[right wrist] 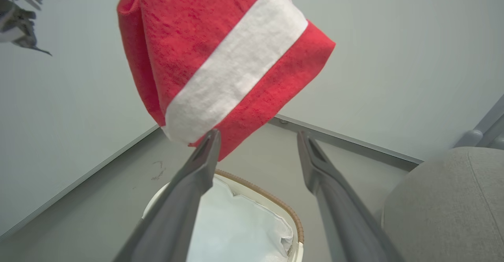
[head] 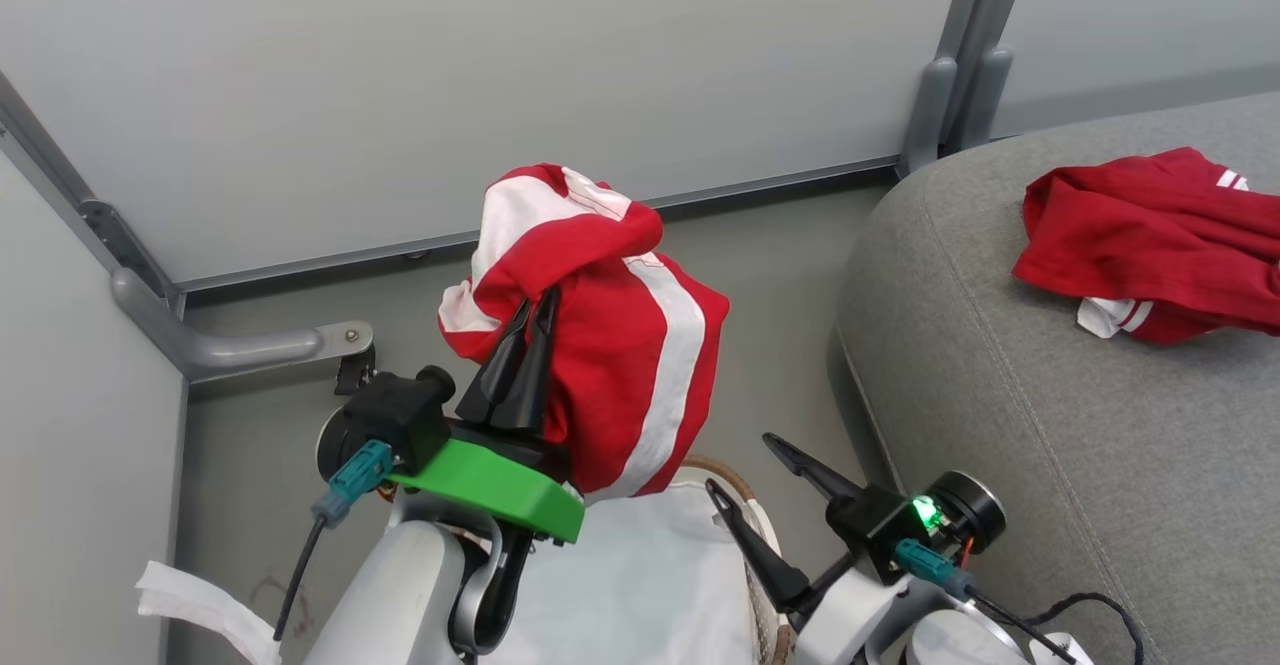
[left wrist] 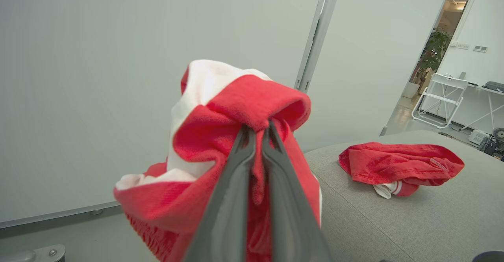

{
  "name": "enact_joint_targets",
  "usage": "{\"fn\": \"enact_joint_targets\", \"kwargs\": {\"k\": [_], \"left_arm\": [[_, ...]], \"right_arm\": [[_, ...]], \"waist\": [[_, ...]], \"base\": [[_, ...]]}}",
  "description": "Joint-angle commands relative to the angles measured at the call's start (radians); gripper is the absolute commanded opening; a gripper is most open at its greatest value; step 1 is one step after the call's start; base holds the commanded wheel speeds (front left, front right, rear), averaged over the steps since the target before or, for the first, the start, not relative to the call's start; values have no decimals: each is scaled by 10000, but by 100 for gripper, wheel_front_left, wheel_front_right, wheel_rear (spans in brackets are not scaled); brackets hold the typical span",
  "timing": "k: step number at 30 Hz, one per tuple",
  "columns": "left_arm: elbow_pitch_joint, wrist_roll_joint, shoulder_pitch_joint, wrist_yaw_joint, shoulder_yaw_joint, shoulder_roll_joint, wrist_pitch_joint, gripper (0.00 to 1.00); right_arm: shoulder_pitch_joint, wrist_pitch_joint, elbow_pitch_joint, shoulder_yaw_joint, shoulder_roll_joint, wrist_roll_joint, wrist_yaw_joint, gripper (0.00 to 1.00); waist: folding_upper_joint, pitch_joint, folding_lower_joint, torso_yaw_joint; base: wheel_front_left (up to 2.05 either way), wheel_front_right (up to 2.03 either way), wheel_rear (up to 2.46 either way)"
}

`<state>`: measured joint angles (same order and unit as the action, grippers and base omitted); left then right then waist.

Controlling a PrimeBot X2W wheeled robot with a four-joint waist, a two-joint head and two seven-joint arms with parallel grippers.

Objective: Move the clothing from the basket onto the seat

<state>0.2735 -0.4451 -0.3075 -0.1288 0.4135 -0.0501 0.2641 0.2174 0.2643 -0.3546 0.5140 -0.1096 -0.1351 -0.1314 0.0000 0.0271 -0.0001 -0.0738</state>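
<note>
The left fingers are pinched shut on a red garment with white stripes, holding it in the air above the basket. The right fingers stand wide open and empty by the basket's rim. A second red garment lies crumpled on the grey seat.

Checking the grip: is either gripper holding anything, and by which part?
The left gripper is shut on the striped red garment, pinching a bunched fold near its top, the rest hanging. The right gripper is open, holding nothing.
</note>
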Motion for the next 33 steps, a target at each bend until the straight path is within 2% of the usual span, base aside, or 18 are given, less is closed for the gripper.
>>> {"fn": "enact_joint_targets", "kwargs": {"k": [1,6,17,33], "left_arm": [[-12,-81,-50,-22,24,-15,5,0],[-21,-193,-256,-6,353,-15,3,0],[-166,-636,-633,37,1537,-18,5,0],[-316,-1194,-910,65,2788,-14,3,0]], "right_arm": [[247,2,0,228,-8,-97,14,100],[939,2,-354,861,193,-185,14,100],[1758,2,-1450,921,560,-265,14,100],[2089,2,-1185,1243,564,-1263,14,100]], "waist": [[0,31,1,73],[0,130,1,290],[0,179,1,934],[0,237,1,1408]], "base": [[0,0,0],[0,0,0],[0,0,0],[0,0,0]]}}
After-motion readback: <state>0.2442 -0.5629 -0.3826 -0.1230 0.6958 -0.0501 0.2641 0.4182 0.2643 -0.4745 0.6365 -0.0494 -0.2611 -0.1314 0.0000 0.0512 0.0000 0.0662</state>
